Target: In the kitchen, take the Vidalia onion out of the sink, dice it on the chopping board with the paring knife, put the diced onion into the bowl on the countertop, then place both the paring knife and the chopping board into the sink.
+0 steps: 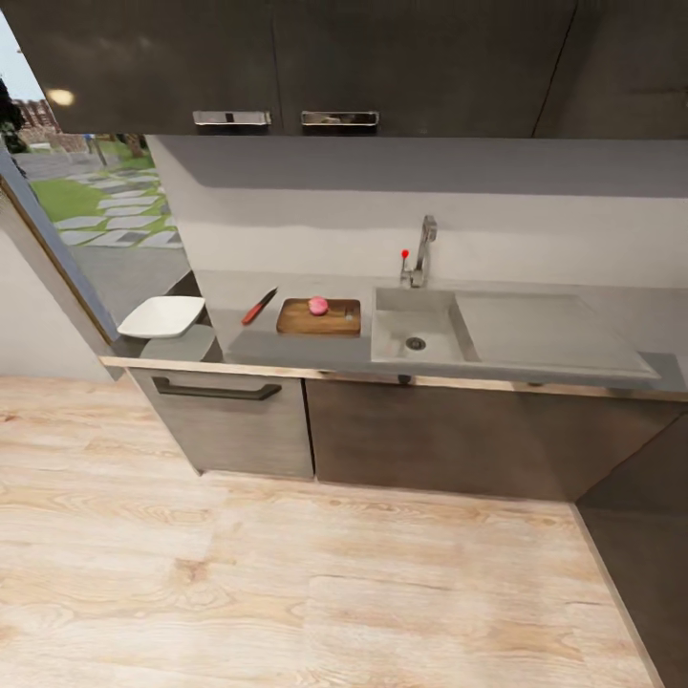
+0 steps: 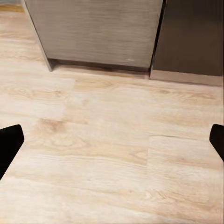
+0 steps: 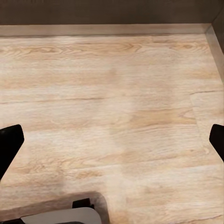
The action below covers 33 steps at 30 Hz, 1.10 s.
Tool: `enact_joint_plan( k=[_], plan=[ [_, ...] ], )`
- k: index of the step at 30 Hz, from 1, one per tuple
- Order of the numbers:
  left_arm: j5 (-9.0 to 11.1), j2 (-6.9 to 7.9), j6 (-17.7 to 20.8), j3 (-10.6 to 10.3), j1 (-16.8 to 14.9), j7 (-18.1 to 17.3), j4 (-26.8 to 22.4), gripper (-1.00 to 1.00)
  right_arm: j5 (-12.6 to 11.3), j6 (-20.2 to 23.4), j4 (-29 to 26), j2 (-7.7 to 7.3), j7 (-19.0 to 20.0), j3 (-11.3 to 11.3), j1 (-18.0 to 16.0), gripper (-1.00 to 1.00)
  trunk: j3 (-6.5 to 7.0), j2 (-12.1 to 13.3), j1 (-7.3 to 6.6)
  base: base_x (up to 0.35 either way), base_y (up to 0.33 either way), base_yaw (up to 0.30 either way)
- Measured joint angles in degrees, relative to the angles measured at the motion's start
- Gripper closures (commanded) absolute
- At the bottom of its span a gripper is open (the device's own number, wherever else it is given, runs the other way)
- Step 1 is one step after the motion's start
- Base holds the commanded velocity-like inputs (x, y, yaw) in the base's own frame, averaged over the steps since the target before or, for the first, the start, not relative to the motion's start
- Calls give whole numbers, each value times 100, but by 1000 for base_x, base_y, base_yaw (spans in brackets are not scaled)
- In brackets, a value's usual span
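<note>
The pink-red Vidalia onion (image 1: pixel 318 306) sits on the dark wooden chopping board (image 1: pixel 320 317), which lies on the grey countertop (image 1: pixel 287 349) just left of the sink (image 1: pixel 420 330). The red-handled paring knife (image 1: pixel 258 307) lies on the counter left of the board. Farther left stands the white squarish bowl (image 1: pixel 162 317). The sink basin holds nothing but its drain, with the chrome faucet (image 1: pixel 420 250) behind it. My left gripper (image 2: pixel 112 140) hangs open over the wooden floor near the cabinet fronts. My right gripper (image 3: pixel 112 140) is open too, above bare floor.
A drawer front with a dark handle (image 1: pixel 216 389) sits below the bowl. Upper cabinets (image 1: pixel 287 62) overhang the counter. A window (image 1: pixel 96 191) lies at the left. A wall or cabinet side (image 1: pixel 640 535) closes the right. Wooden floor (image 1: pixel 287 583) stretches between me and the counter.
</note>
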Motion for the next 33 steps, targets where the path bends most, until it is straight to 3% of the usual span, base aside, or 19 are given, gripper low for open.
enact_joint_plan(
  k=[4, 9, 11, 14, 17, 21, 25, 33],
  plan=[
    [-1, 14, -6, 2, 67, 188, 427, -100, 5, 1, 0, 0, 0, 0, 0, -100, 36, 0, 0, 0, 0, 0],
    [-20, 117, -5, 5, 157, 681, 1444, -100, 16, 1, 0, 0, 0, -1, 0, -100, 82, 0, 0, 0, 0, 0],
    [-3, 140, -6, 17, 171, 781, 2114, -100, 18, 5, 4, 0, 0, -1, 0, -100, 100, 0, 0, 0, 0, 0],
    [3, 127, 2, 16, 207, 826, 2736, -100, 19, 9, 7, 0, 0, -1, 0, -100, 127, 0, 0, 0, 0, 0],
    [-6, -8, 8, 0, 520, 843, 3111, -100, 20, 10, 8, 0, 0, -1, 0, -100, 154, 0, 0, 0, 0, 0],
    [-27, -169, 9, -11, 1048, 846, 3194, -100, 20, 10, 8, 0, 0, -1, 0, -100, 191, 0, 0, 0, 0, 0],
    [-28, -192, 8, -6, 1155, 841, 3023, -100, 19, 5, 8, 0, 0, -1, 0, -100, 228, 0, 0, 0, 0, 0],
    [-28, -158, -5, 42, 1179, 818, 1765, -100, 19, 1, 9, 0, 0, -1, 0, -100, 301, 0, 0, 0, 0, 0]
  ],
)
